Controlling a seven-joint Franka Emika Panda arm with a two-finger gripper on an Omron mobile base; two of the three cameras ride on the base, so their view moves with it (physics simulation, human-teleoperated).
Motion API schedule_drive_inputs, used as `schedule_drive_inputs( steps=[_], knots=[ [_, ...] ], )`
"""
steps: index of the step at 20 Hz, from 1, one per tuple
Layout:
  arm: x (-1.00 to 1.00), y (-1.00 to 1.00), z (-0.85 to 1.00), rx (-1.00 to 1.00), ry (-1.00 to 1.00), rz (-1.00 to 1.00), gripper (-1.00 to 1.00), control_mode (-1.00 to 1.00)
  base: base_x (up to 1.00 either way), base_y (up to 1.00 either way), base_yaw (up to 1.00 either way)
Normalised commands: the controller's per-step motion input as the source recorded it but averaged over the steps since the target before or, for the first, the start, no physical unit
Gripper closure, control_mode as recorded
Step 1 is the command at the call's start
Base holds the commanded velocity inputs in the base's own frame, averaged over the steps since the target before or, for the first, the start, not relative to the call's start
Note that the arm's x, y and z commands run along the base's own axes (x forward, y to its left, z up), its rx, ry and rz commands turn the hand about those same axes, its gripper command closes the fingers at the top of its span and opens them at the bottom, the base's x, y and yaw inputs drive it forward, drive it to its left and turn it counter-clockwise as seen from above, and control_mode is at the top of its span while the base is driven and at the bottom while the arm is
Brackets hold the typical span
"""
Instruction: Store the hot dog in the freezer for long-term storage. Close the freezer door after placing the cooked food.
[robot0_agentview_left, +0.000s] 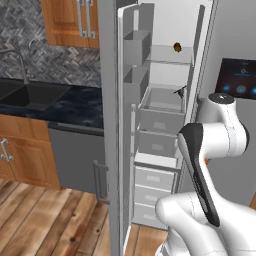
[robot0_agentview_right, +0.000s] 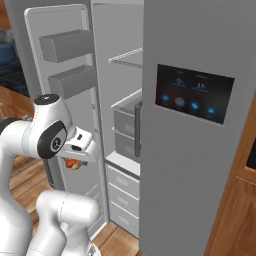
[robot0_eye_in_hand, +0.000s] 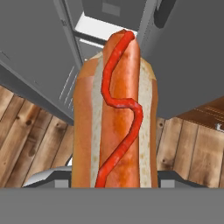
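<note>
The hot dog (robot0_eye_in_hand: 114, 113), an orange-red sausage with a red squiggle in a tan bun, stands lengthwise in the hand view, pointing toward the freezer drawers. My gripper (robot0_agentview_right: 75, 160) is shut on it, low in front of the open freezer (robot0_agentview_right: 125, 80). From the base views the hot dog (robot0_agentview_right: 73, 164) is a small orange spot under the hand, and a sliver of it (robot0_agentview_left: 206, 161) peeks out beside the arm. The freezer (robot0_agentview_left: 167, 102) shows white walls, clear shelves and grey-white drawers. The freezer door (robot0_agentview_left: 135, 50) stands wide open to the left, its grey bins facing inward.
A small dark brown lump (robot0_agentview_left: 177, 47) lies on an upper freezer shelf. The other fridge door with the dark touchscreen (robot0_agentview_right: 195, 92) is closed on the right. A dark counter with a sink (robot0_agentview_left: 30, 95) and wooden cabinets lie to the left. The floor is wood.
</note>
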Motion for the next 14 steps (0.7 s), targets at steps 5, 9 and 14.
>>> schedule_drive_inputs(
  steps=[5, 9, 14],
  knots=[
    [0.0, 0.0, 0.0, 0.0, 0.0, 0.0, 1.0, 1.0, 0.34, 0.0, 0.0],
    [0.0, 0.0, 0.0, 0.0, 0.0, 0.0, 1.0, 1.0, 0.35, 0.02, 0.0],
    [0.0, 0.0, 0.0, 0.0, 0.0, 0.0, 1.0, 1.0, 0.39, 0.0, 0.0]
  ],
)
